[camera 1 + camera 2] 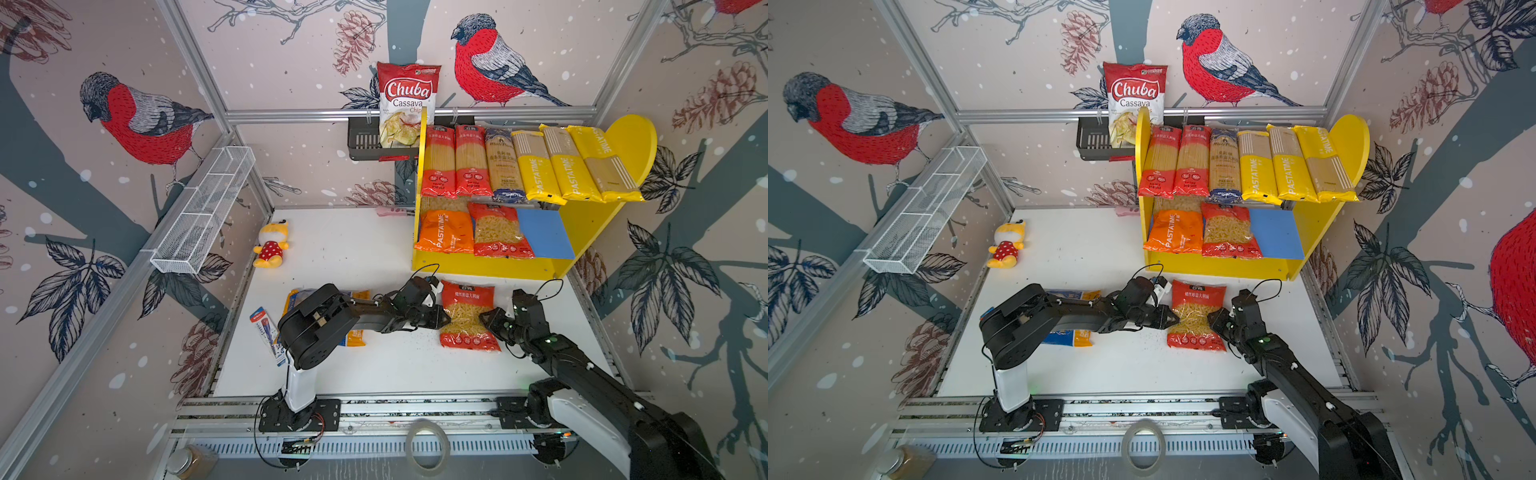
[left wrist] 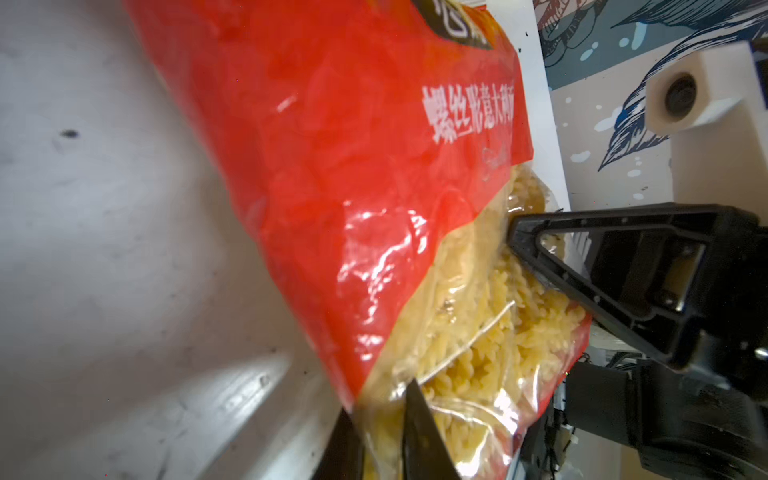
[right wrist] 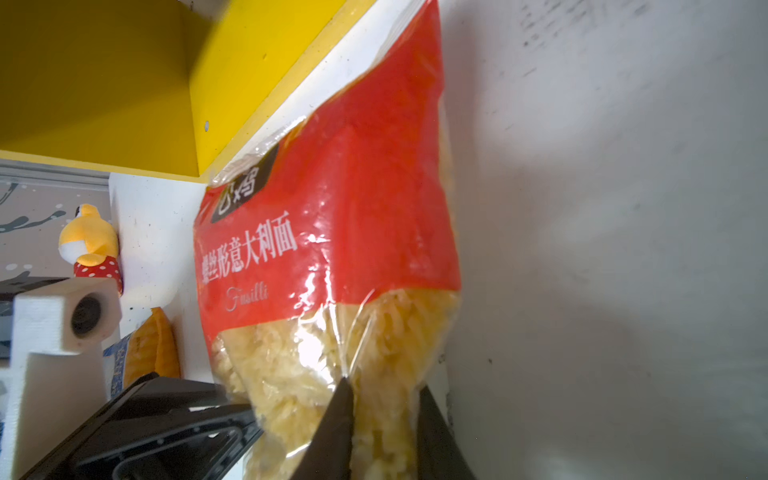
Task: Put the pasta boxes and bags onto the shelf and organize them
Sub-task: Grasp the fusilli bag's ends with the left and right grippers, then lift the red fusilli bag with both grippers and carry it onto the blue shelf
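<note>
Left gripper (image 1: 445, 321): jaws narrow, pinching left edge of red fusilli bag (image 1: 468, 309). Right gripper (image 1: 485, 319): jaws narrow, pinching the bag's right edge.

Left arm (image 1: 328, 316) and right arm (image 1: 582, 365) matte black; white base links (image 1: 300, 384); thin black cables (image 1: 424, 268) loop at wrists; white camera blocks (image 2: 681, 95); hollow triangular fingers (image 2: 623, 217)

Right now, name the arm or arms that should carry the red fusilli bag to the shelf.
Probably both. Both pinch the red fusilli bag, one at each edge.
</note>
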Action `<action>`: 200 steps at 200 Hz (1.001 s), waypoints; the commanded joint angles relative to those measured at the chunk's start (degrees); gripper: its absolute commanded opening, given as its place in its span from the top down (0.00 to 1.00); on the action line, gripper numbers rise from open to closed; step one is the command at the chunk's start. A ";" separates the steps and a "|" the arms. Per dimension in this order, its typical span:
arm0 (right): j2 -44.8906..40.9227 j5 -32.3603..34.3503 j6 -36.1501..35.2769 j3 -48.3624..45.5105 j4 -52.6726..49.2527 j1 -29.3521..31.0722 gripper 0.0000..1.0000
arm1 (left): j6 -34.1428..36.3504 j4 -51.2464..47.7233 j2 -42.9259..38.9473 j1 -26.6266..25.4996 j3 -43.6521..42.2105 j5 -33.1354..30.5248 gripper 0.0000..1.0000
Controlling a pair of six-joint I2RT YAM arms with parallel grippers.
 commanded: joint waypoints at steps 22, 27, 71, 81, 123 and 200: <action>-1.86 0.03 0.11 3.30 -4.59 1.35 0.83 | -0.83 5.12 -3.16 -0.35 -0.72 3.34 0.89; -2.26 0.33 0.11 3.80 -5.27 1.67 0.84 | -0.67 5.17 -3.69 -0.43 -0.78 3.27 0.90; -6.80 2.82 0.02 8.47 -10.83 3.71 0.90 | 0.58 4.99 -9.09 -2.31 -1.55 2.31 0.96; -7.86 3.22 -0.28 9.70 -12.53 3.84 0.91 | 1.35 4.79 -10.56 -3.07 -1.55 1.99 0.97; -12.86 7.58 -2.97 15.42 -17.99 3.54 0.93 | 3.56 4.30 -16.07 -4.88 0.12 0.43 0.98; -12.68 11.72 -8.99 27.58 -19.31 -4.50 0.96 | 13.61 -3.12 -14.06 -5.45 16.83 -4.21 1.00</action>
